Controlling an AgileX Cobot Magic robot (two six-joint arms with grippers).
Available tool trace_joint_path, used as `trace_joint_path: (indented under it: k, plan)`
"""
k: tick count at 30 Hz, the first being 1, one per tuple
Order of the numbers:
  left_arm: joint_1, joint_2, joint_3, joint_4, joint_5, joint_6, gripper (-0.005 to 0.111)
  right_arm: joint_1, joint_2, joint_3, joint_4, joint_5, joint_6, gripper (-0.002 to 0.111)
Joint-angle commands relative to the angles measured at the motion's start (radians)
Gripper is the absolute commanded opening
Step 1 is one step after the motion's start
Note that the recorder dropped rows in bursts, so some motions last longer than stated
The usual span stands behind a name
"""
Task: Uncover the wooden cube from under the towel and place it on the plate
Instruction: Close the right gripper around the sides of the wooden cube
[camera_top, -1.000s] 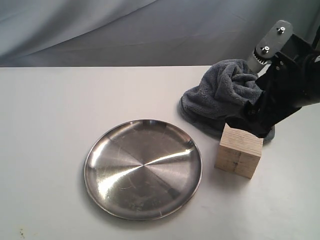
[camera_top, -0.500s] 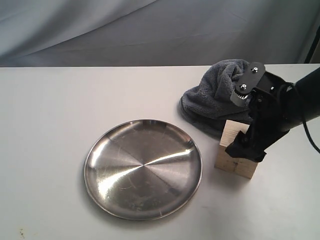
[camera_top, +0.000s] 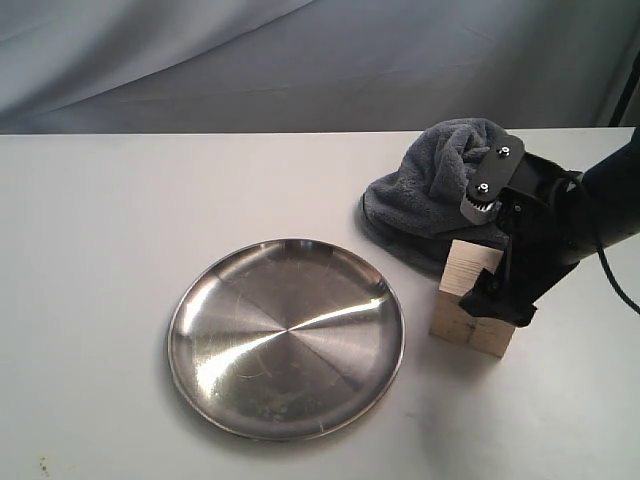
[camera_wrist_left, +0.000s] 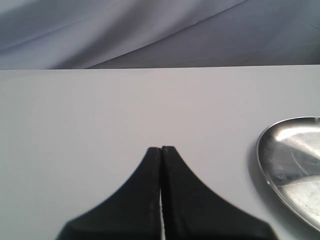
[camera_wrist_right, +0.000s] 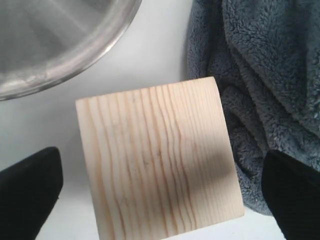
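The right end effector (camera_top: 500, 298) hung directly over the wooden cube (camera_wrist_right: 155, 160), jaws spread wide, one finger to either side and neither touching. The cube stood uncovered on the white desk (camera_top: 120, 220), just beside the bunched, fluffy blue-grey towel (camera_top: 435, 190) and near the plate (camera_top: 182, 320) — a shallow, shiny, finely scratched steel dish. The cube's top was square, with no long axis; its pale grain ran crosswise to the jaws' closing line. The left end effector (camera_wrist_left: 161, 150), pressed together and empty, sat beyond the plate — clearly the farther arm.

Soft even light; glare across plate (camera_top: 300, 330)
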Motion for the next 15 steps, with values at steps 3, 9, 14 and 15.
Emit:
trace_joint_path:
  k: [3,9,14,15]
  plan:
    - [0.001,-0.002,0.005,-0.005,-0.013,-0.001,0.001,-0.001,0.0,0.006,-0.007,-0.014,-0.033,0.105]
    - [0.001,-0.002,0.005,-0.005,-0.013,-0.004,0.001,-0.001,0.077,0.006,-0.007,-0.044,-0.046,0.105]
    - [0.001,-0.002,0.005,-0.005,-0.013,-0.004,0.001,-0.001,0.118,0.006,-0.006,-0.05,-0.049,0.105]
    - [0.001,-0.002,0.005,-0.005,-0.013,-0.002,0.001,-0.001,0.125,0.006,-0.003,-0.05,-0.049,0.104]
